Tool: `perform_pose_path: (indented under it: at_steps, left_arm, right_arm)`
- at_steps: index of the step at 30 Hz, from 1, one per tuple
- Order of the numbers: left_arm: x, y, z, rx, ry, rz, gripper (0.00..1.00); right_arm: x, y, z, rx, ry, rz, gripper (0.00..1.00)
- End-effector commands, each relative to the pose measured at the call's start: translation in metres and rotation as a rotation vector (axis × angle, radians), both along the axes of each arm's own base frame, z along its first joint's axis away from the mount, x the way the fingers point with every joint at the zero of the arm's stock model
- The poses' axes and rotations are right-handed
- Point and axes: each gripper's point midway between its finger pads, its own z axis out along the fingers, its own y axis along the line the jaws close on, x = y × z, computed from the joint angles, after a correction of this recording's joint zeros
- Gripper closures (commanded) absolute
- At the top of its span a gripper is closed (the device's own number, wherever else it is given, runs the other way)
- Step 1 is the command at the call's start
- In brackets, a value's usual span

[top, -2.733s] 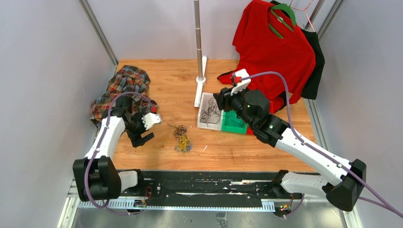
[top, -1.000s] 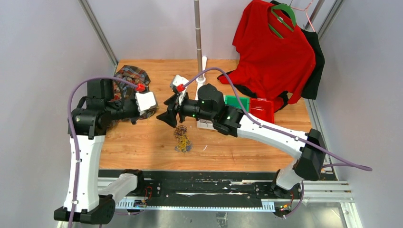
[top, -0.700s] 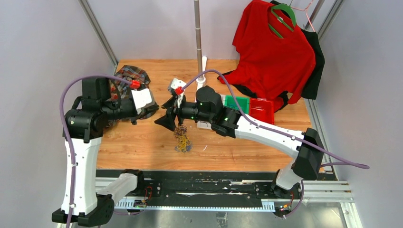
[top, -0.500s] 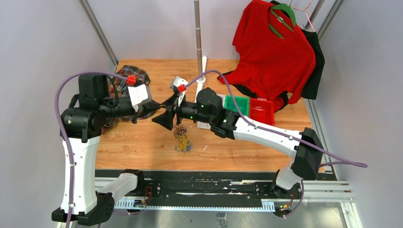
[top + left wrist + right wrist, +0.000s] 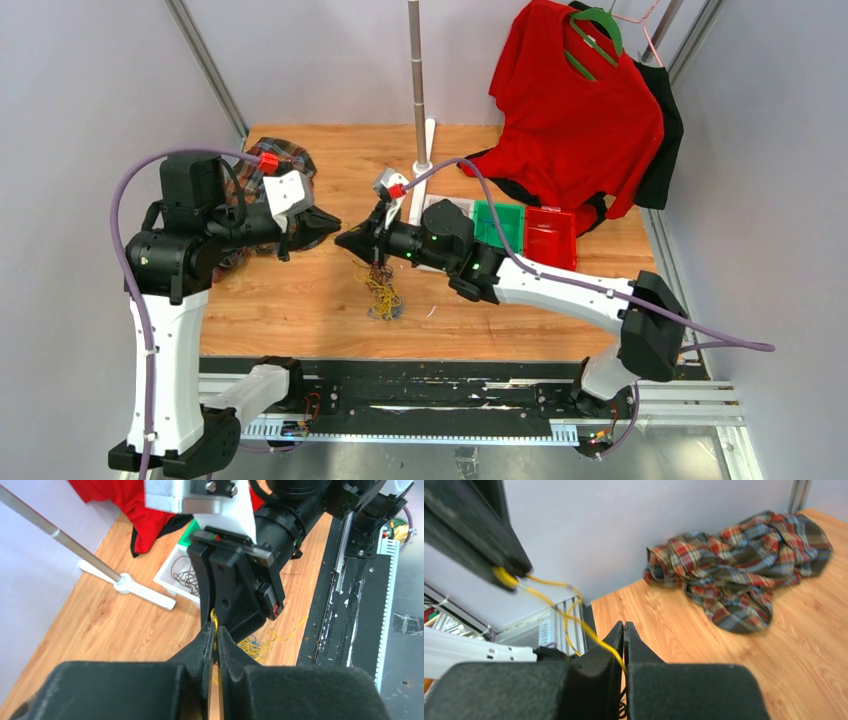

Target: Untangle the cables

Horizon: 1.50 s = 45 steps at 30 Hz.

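Count: 2 arms, 2 grippers, tips nearly nose to nose above the table. L gripper [image 5: 328, 226] fingers pressed together, clamped on a yellow strand [image 5: 596, 639]. R gripper [image 5: 348, 240] fingers also together, pinching the same strand, which runs taut btwn the two.

Cables, 3 lots:
- The yellow strand btwn the grippers.
- 1 mixed wad [image 5: 383, 297], yellow, blue and dark, on the table below the R gripper and slightly toward the arm bases. Thin strands hang from the R gripper down to it.
- 1 black bundle [image 5: 184, 577] in a white tray [image 5: 166, 576], behind the R gripper, mostly under its wrist.

Bins: 3, i.e. the white tray, then a green bin [image 5: 497, 222] and a red bin [image 5: 553, 232] in a row beyond the R wrist.

Clothes: 3. Plaid shirt [image 5: 744, 575] heaped behind the L gripper, near the wall. Red shirt [image 5: 575, 105] on a green hanger [image 5: 600, 35], black garment [image 5: 668, 140] behind it, both well beyond the R gripper.

1 pole stand [image 5: 417, 90] at the back, past both tips.

Room: bare wood around the wad on all sides. Black rail [image 5: 430, 385] bounds the near edge.

Surface: wood-grain table [image 5: 320, 300]. Grey walls, metal uprights in the back corners.
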Motion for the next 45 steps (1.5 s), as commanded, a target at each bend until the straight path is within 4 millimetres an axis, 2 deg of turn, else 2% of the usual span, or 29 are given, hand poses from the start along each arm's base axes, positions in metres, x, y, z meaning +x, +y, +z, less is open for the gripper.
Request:
perform_pose_path:
  at_steps: [1,2,3,4,5,7,8,13,15,16,19,24,27,33,34,35,37,39,45]
  left_arm:
    - [0.015,0.005,0.001,-0.022,-0.018,0.101,0.80]
    - [0.020,0.009,-0.001,-0.016,-0.033,0.133,0.74]
    - [0.026,0.012,-0.002,-0.009,-0.046,0.166,0.64]
    - [0.030,0.016,-0.004,-0.002,-0.055,0.197,0.40]
    - [0.034,0.020,-0.007,0.004,-0.063,0.226,0.25]
    - [0.040,0.025,-0.012,0.019,-0.069,0.269,0.06]
    - [0.041,0.027,-0.015,0.025,-0.068,0.276,0.02]
    - [0.043,0.027,-0.024,0.033,-0.043,0.281,0.02]
    - [0.043,0.027,-0.028,0.035,-0.033,0.281,0.02]
    - [0.043,0.027,-0.030,0.036,-0.027,0.282,0.02]
    - [0.045,0.031,-0.036,0.049,-0.021,0.302,0.02]
    - [0.046,0.036,-0.040,0.075,-0.027,0.323,0.02]
    - [0.044,0.036,-0.041,0.081,-0.028,0.319,0.02]
    - [0.043,0.037,-0.046,0.099,-0.026,0.311,0.02]
    - [0.043,0.037,-0.047,0.102,-0.021,0.312,0.02]
    - [0.044,0.038,-0.048,0.107,-0.014,0.316,0.02]
    - [0.047,0.040,-0.048,0.114,-0.003,0.334,0.02]
    - [0.050,0.043,-0.048,0.128,0.002,0.349,0.02]
    - [0.047,0.041,-0.052,0.137,-0.003,0.324,0.02]
  right_arm:
    - [0.017,-0.041,0.011,0.029,0.020,-0.084,0.99]
    - [0.025,-0.055,0.007,0.013,0.036,-0.129,0.99]
    - [0.034,-0.070,0.003,-0.005,0.050,-0.176,0.99]
    - [0.042,-0.089,0.003,-0.021,0.051,-0.234,0.99]
    - [0.052,-0.107,-0.004,-0.061,0.056,-0.303,0.99]
    - [0.071,-0.147,-0.019,-0.150,0.060,-0.451,0.99]
    - [0.082,-0.169,-0.027,-0.194,0.065,-0.540,0.99]
    - [0.121,-0.292,-0.067,-0.380,0.112,-0.991,0.99]
    - [0.127,-0.334,-0.081,-0.447,0.127,-1.150,0.99]
    - [0.129,-0.352,-0.087,-0.473,0.136,-1.216,0.99]
    - [0.132,-0.384,-0.110,-0.557,0.167,-1.326,0.99]
    - [0.138,-0.421,-0.149,-0.662,0.277,-1.445,0.99]
    - [0.141,-0.439,-0.163,-0.707,0.316,-1.523,0.99]
    - [0.147,-0.457,-0.184,-0.760,0.375,-1.598,0.97]
    - [0.148,-0.459,-0.187,-0.771,0.381,-1.601,0.92]
    - [0.149,-0.460,-0.189,-0.785,0.384,-1.605,0.84]
    - [0.153,-0.462,-0.191,-0.808,0.383,-1.609,0.60]
    - [0.156,-0.461,-0.187,-0.801,0.379,-1.603,0.46]
    - [0.164,-0.455,-0.165,-0.737,0.366,-1.579,0.42]
